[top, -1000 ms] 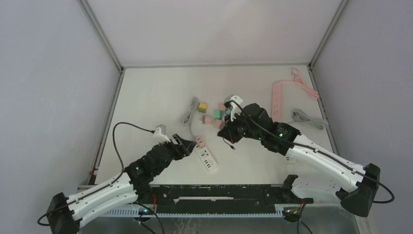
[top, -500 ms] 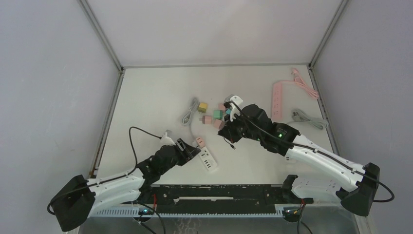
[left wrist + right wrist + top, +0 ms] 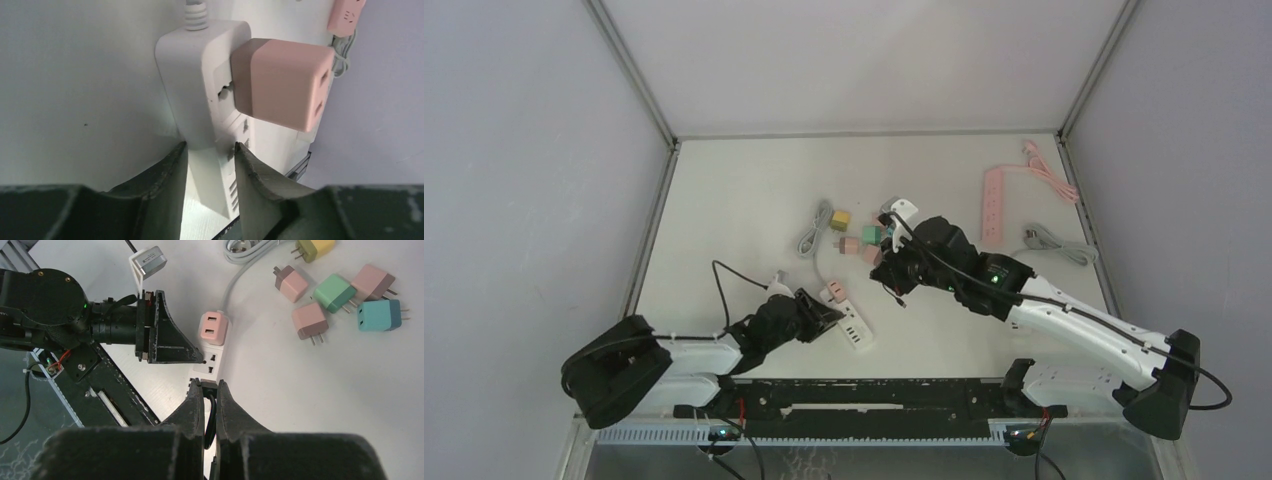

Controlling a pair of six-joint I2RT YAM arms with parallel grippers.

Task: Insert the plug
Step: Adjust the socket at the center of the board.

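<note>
A white power strip (image 3: 855,331) lies near the table's front edge with a pink adapter (image 3: 835,293) plugged in at its cord end. My left gripper (image 3: 827,314) lies low beside it. In the left wrist view the power strip (image 3: 192,75) runs between the fingers (image 3: 172,170), which touch it on both sides, and the pink adapter (image 3: 280,82) sticks out beyond them. My right gripper (image 3: 894,283) hovers just right of the strip, shut on a small dark plug (image 3: 210,385) whose black cable loops between its fingers. The power strip (image 3: 209,365) lies to the left of that plug.
Several loose coloured adapters (image 3: 865,244) lie mid-table, seen in the right wrist view as teal, green, yellow and pink adapters. A white cord coil (image 3: 809,240), a pink power strip (image 3: 994,205) and a grey cable (image 3: 1054,243) lie farther back. The black front rail (image 3: 874,395) is close in front of the strip.
The left arm has dropped low and reached right to the white strip, its jaws narrowing around it. The right gripper has barely moved with the plug.
</note>
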